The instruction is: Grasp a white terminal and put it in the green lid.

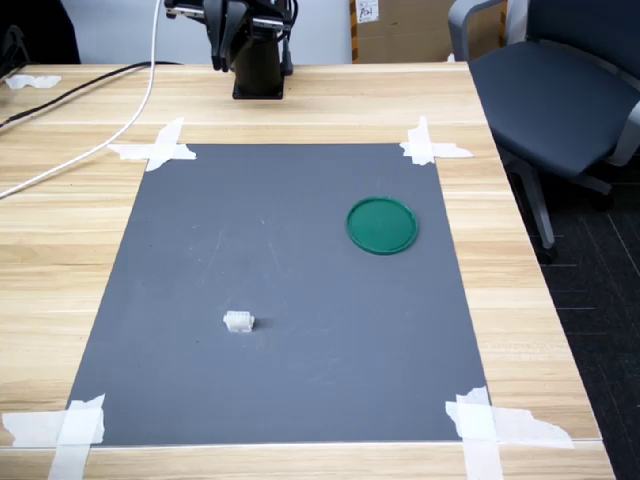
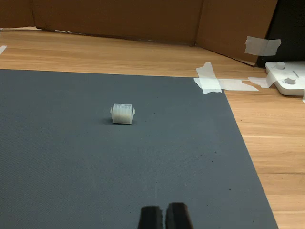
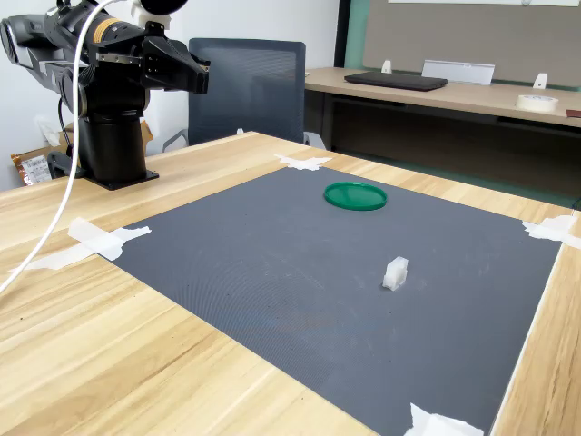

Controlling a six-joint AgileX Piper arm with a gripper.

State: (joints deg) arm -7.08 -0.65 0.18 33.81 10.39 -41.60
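Where the wooden tabletop (image 1: 300, 100) spreads widest, a dark grey mat (image 1: 280, 300) lies flat on it, fastened at each corner with strips of white tape (image 1: 160, 148). At the far edge in the first exterior view the black robot arm (image 1: 255, 45) stands on its base, folded up and well apart from everything on the mat; in the second exterior view it sits at the second exterior view's left (image 3: 109, 82), with a white cable (image 3: 64, 182) hanging down beside it. A dark office chair (image 1: 545, 80) stands off the tabletop at the first exterior view's right. Brown cardboard (image 2: 143, 19) stands along the tabletop's edge in the wrist view, and a white device with round knobs (image 2: 288, 78) sits near one taped corner.

On the mat, toward the first exterior view's right, the green lid (image 1: 381, 225) lies flat with nothing in it; it shows too in the second exterior view (image 3: 355, 195). The white terminal (image 1: 239, 321) sits on bare mat toward the near edge of the first exterior view, well apart from the lid; in the second exterior view it stands nearer the camera than the lid (image 3: 395, 272), and in the wrist view its ribbed face shows (image 2: 123, 114).

Smallest, the pincer (image 2: 165, 217) shows only its two dark fingertips (image 2: 151, 217), drawn together with barely a slit between them, gripping nothing and well short of the terminal.

A label on a cardboard box behind the arm in the first exterior view is too small to read.
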